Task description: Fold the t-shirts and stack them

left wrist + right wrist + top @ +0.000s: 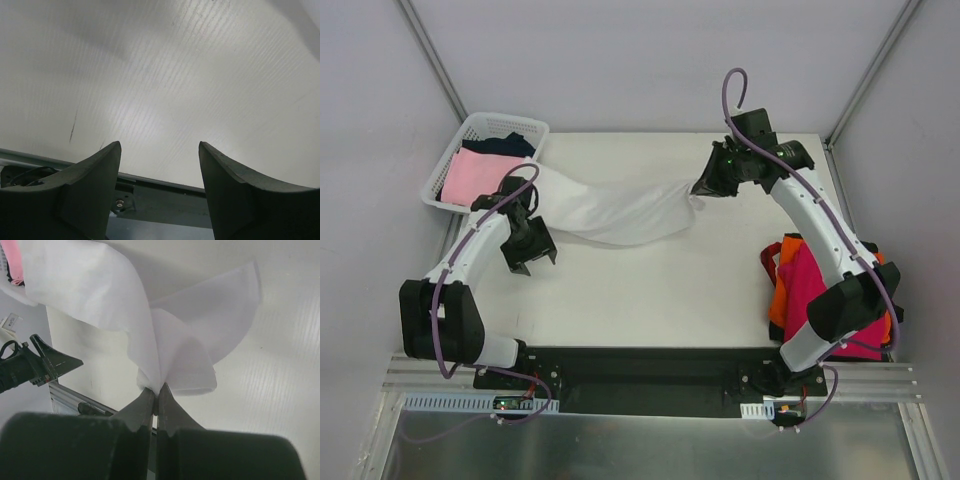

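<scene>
Right gripper [700, 192] clamped fully shut on a bunched edge of the white t-shirt [610, 210], toward the far right corner of the desk [650, 290]. Seen from the wrist, both fingers pressed together at the tips [156, 392], cloth [165, 355] fanning out from the pinch in soft, smooth folds, plain and unmarked.

Pulled into a long, loose band along the far half of the desk, from the basket's rim at the far left corner across to the pinched end on the right. Widest and sagging in the middle, narrowed and gathered at the grip.

Left gripper [533, 262] over the left side of the desk, just in front of the shirt's near edge, fingers parted roughly halfway, nothing between them [160, 145], only bare desk surface [175, 75] beyond.

White lattice basket [445, 160] at the far left corner: pale pink t-shirt [475, 178] lying flat inside, navy t-shirt [505, 145] crumpled behind it at the far end.

At the right edge of the desk, magenta-red t-shirt [810, 290] lying over an orange t-shirt [780, 300], both partly hidden by the right arm [820, 225].
</scene>
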Controlling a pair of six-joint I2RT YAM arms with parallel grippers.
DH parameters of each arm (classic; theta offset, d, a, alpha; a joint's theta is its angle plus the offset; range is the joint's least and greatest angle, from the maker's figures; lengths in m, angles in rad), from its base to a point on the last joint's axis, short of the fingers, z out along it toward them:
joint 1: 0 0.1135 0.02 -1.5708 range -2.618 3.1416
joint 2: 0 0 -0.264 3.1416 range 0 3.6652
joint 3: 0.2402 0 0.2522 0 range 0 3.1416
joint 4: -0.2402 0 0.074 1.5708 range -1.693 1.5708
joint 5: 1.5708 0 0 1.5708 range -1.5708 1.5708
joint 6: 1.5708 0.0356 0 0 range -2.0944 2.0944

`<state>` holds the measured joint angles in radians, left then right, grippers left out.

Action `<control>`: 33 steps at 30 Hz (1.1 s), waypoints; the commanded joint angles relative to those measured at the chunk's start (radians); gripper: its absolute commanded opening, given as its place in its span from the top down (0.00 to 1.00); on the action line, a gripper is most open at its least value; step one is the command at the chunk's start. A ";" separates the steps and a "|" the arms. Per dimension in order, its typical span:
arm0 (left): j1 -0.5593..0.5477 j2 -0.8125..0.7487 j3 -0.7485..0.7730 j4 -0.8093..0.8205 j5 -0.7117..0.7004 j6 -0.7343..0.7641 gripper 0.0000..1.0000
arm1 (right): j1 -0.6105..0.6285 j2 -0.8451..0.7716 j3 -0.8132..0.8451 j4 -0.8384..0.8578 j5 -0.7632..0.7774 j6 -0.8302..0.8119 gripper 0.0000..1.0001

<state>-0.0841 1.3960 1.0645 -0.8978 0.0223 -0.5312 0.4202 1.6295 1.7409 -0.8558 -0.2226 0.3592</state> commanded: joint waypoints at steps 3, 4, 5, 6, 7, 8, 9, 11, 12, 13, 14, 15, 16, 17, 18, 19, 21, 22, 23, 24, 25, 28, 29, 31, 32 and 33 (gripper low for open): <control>0.003 0.003 0.000 -0.004 -0.002 0.008 0.36 | -0.066 -0.094 -0.018 0.017 0.077 0.012 0.99; 0.003 0.004 0.003 -0.004 -0.002 0.010 0.36 | -0.086 -0.094 -0.020 0.017 0.068 0.011 0.99; 0.003 0.006 0.002 -0.006 -0.004 0.011 0.36 | -0.092 -0.091 -0.020 0.018 0.056 0.011 0.99; 0.003 0.008 0.003 -0.004 -0.002 0.011 0.36 | -0.098 -0.082 -0.024 0.018 0.034 0.011 0.99; 0.003 0.012 0.003 -0.004 -0.002 0.013 0.36 | -0.101 -0.074 -0.024 0.017 0.022 0.012 0.99; 0.003 0.012 0.003 -0.003 -0.002 0.013 0.36 | -0.100 -0.065 -0.026 0.017 0.006 0.011 0.99; 0.003 0.015 0.003 -0.004 -0.002 0.013 0.36 | -0.100 -0.054 -0.027 0.017 -0.026 0.012 0.99; 0.003 0.017 0.003 -0.004 -0.001 0.011 0.36 | -0.097 -0.045 -0.056 0.027 -0.046 0.029 0.99; 0.003 0.017 0.003 -0.003 -0.001 0.011 0.36 | -0.097 -0.046 -0.069 0.035 -0.060 0.037 0.99; 0.003 0.015 0.002 -0.004 -0.001 0.011 0.36 | -0.095 -0.049 -0.096 0.041 -0.060 0.041 0.99; 0.003 0.015 0.002 -0.004 -0.001 0.008 0.36 | -0.093 -0.051 -0.106 0.053 -0.063 0.046 0.99; 0.003 0.017 0.002 -0.003 0.001 0.008 0.36 | -0.093 -0.051 -0.115 0.055 -0.069 0.047 0.99; 0.003 0.017 0.002 -0.003 0.001 0.007 0.36 | -0.092 -0.051 -0.118 0.055 -0.069 0.049 0.99; 0.003 0.020 0.005 -0.001 -0.002 0.005 0.36 | -0.090 -0.049 -0.126 0.057 -0.072 0.047 0.99; 0.003 0.023 0.009 0.002 0.002 0.005 0.35 | -0.092 -0.048 -0.127 0.055 -0.070 0.046 0.99; 0.003 0.029 0.014 0.013 0.008 0.007 0.28 | -0.090 -0.048 -0.129 0.054 -0.070 0.046 0.99; 0.003 0.034 0.038 0.031 0.059 0.013 0.18 | -0.092 -0.046 -0.127 0.046 -0.061 0.041 0.99; 0.003 0.037 0.048 0.043 0.082 0.014 0.09 | -0.092 -0.043 -0.123 0.041 -0.055 0.040 0.99; 0.003 0.038 0.067 0.068 0.109 0.017 0.03 | -0.092 -0.042 -0.121 0.029 -0.049 0.041 0.99; 0.003 0.040 0.078 0.082 0.160 0.019 0.01 | -0.090 -0.039 -0.118 0.023 -0.041 0.040 0.99; 0.003 0.043 0.087 0.094 0.194 0.019 0.01 | -0.092 -0.037 -0.115 0.012 -0.035 0.041 0.97; 0.003 0.063 0.123 0.149 0.298 0.014 0.01 | -0.090 -0.043 -0.116 -0.011 0.002 0.049 0.93; 0.003 0.070 0.138 0.160 0.318 0.007 0.01 | -0.090 -0.046 -0.115 -0.021 0.012 0.050 0.93; 0.003 0.089 0.144 0.197 0.372 -0.004 0.01 | -0.092 -0.057 -0.109 -0.032 0.051 0.052 0.94; 0.003 0.096 0.147 0.210 0.390 -0.016 0.01 | -0.090 -0.059 -0.106 -0.044 0.064 0.055 0.94; 0.003 0.103 0.149 0.236 0.402 -0.021 0.01 | -0.092 -0.062 -0.101 -0.055 0.096 0.057 0.94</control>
<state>-0.0837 1.4719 1.1805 -0.7483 0.2901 -0.5293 0.3252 1.5963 1.6058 -0.8558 -0.2195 0.3943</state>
